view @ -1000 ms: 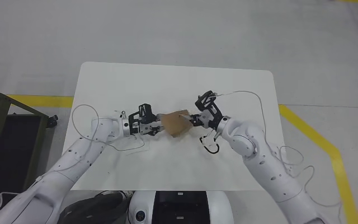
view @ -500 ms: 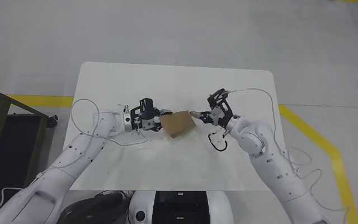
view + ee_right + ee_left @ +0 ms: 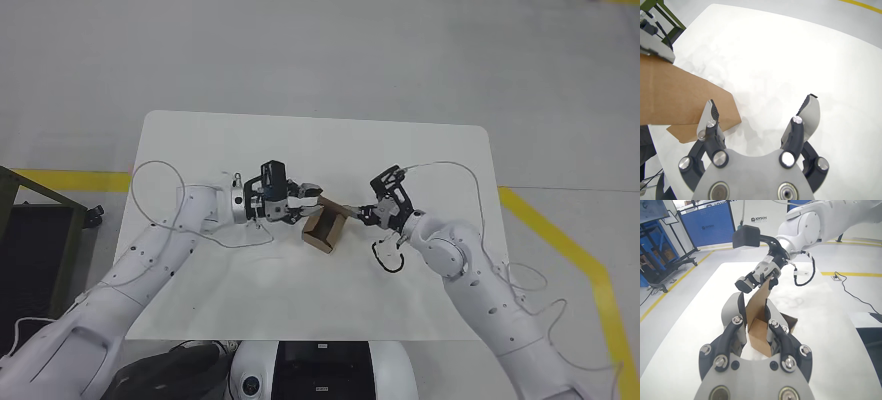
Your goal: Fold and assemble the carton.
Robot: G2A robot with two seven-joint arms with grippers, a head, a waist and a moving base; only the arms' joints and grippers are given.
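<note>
The brown carton [image 3: 322, 228] stands partly unfolded on the middle of the white table [image 3: 200, 150], its open side up and one long flap [image 3: 761, 291] raised. In the left wrist view the carton [image 3: 758, 338] sits just under my left gripper [image 3: 753, 302], which is part open with its fingers on either side of the raised flap. From above, the left gripper [image 3: 305, 194] is on the carton's left. My right gripper [image 3: 354, 212] is at the carton's right, open wide. In the right wrist view the right gripper [image 3: 761, 98] has one finger [image 3: 710, 111] resting against the flap's corner [image 3: 687, 94].
A black cable loop [image 3: 385, 258] hangs from my right arm's wrist, and thin white cables trail over both arms. A dark cart [image 3: 30, 250] stands off the table's left edge. Bare table surface lies toward the far edge [image 3: 320, 140].
My left gripper has moved right and toward the table's far side, and the carton has gone from lying flatter to standing more upright. The right gripper stayed at the carton's right edge.
</note>
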